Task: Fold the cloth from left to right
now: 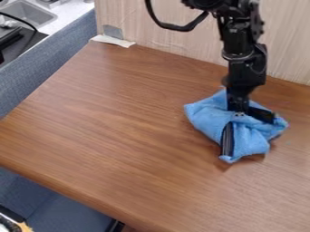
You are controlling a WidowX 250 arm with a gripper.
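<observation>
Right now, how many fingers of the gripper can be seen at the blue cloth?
2, spread apart on the gripper. One points down the picture, among folds of the blue cloth; the other points to the picture's right, over the cloth.

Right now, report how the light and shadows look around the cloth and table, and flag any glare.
Camera view: soft shadow on the brown table along the lower edge of the blue cloth; no hard glare spot on the wood; the white counter at upper left is among the brightest areas, the black hand among the darkest.
</observation>
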